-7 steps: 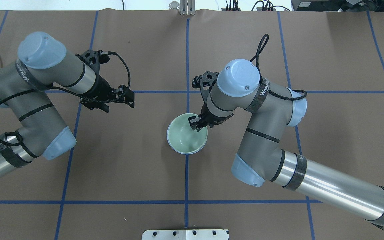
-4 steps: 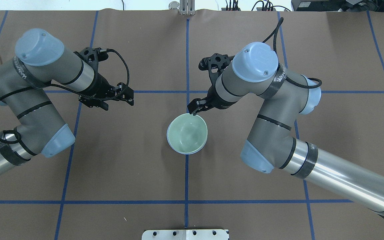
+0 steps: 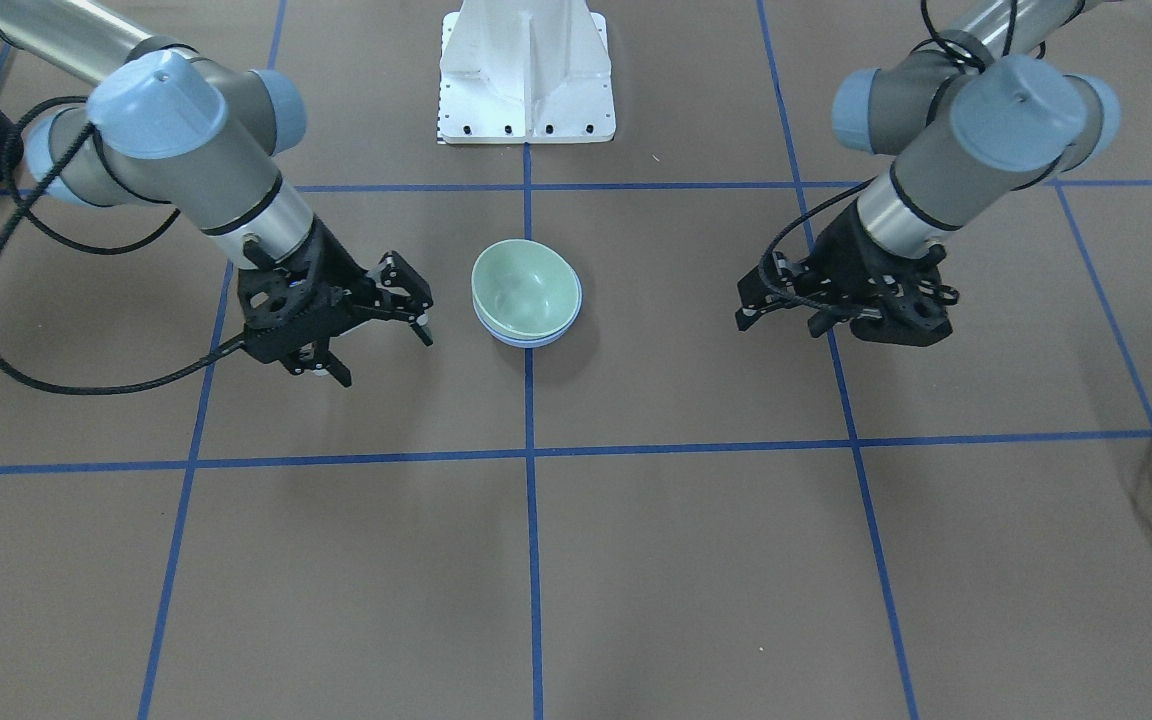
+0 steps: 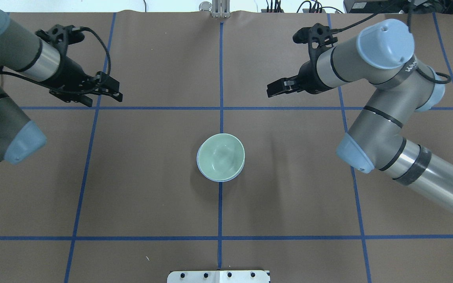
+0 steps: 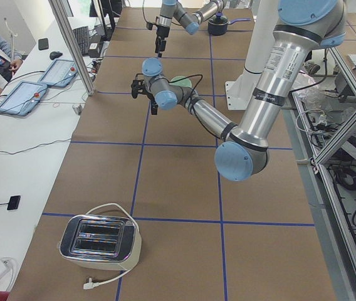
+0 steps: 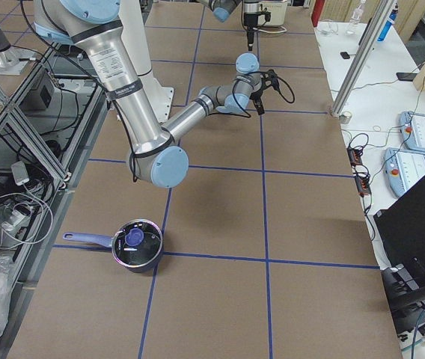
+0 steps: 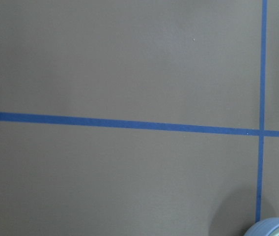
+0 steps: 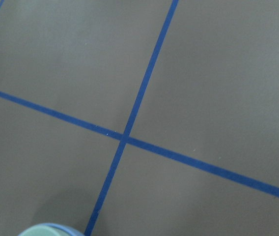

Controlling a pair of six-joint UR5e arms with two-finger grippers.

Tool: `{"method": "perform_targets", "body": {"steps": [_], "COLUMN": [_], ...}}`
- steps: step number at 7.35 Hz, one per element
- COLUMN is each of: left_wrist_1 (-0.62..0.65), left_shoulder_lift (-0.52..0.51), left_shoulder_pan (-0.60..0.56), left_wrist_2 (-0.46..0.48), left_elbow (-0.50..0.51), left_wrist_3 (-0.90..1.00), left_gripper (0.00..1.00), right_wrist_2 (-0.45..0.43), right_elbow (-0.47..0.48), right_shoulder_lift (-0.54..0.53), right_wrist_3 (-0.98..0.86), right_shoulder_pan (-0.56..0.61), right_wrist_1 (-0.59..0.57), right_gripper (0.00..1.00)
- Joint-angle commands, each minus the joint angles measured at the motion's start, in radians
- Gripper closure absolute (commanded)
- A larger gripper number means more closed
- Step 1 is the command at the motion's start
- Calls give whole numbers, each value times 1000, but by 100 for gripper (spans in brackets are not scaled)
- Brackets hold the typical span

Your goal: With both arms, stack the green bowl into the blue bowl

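Green bowl [image 4: 220, 155] nested in blue bowl [image 4: 207, 176] — centre of table [image 4: 151, 177].
The pair is being flanked by spread, empty grippers — right gripper [image 3: 383, 352] nearer, left gripper [image 4: 104, 100] farther off.

**A:** How's the table [image 4: 151, 196] laid out, can that be summed up quick?

**B:** Sure. The top bowl [image 4: 220, 155] is nested in the bottom bowl [image 3: 521, 341], and the stack is parked mid-table on a tape line [image 4: 220, 204], straight out from the pedestal [image 3: 526, 70]. The left gripper [image 4: 106, 94] is held off to the stack's left and the right gripper [image 4: 275, 88] off to its right, both well apart from it. A toaster [image 5: 99, 241] is sat at the left end, a pot [image 6: 138, 243] at the right end.
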Motion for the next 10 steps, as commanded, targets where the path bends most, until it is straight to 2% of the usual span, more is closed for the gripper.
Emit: {"method": "perform_targets", "body": {"steps": [1,2,3,4,5,6,7,8,10], "left_wrist_1": [1,3,29,135,232,307,326,328,328], "left_shoulder_lift": [146,208,236,239,242,260,318,354,392], "left_shoulder_pan": [-165,-248,-287,-309,-339,-384,-427,-445,-476], "left_wrist_2": [-97,-125,-148,-151,-141,-138,-138,-138,-138], "left_elbow": [-24,-26,-23,-32,-37,-38,-38,-34,-35], "left_wrist_3": [275,381,440,524,672,777,870,912,914], "left_gripper": [3,3,2,2,2,2,2,1,1], "right_wrist_2": [18,97,227,268,262,191,40,14,119], "right_elbow": [19,36,50,91,111,107,105,102,85], "right_shoulder_lift": [-75,-108,-106,-136,-232,-324,-450,-507,-558], "right_wrist_3": [-145,-146,-163,-200,-338,-519,-642,-668,-671], "right_shoulder_pan": [82,167,299,355,383,421,418,429,524], "right_wrist_1": [4,-58,-205,-276,-281,-312,-323,-332,-338], "right_gripper": [0,0,0,0,0,0,0,0,0]}}
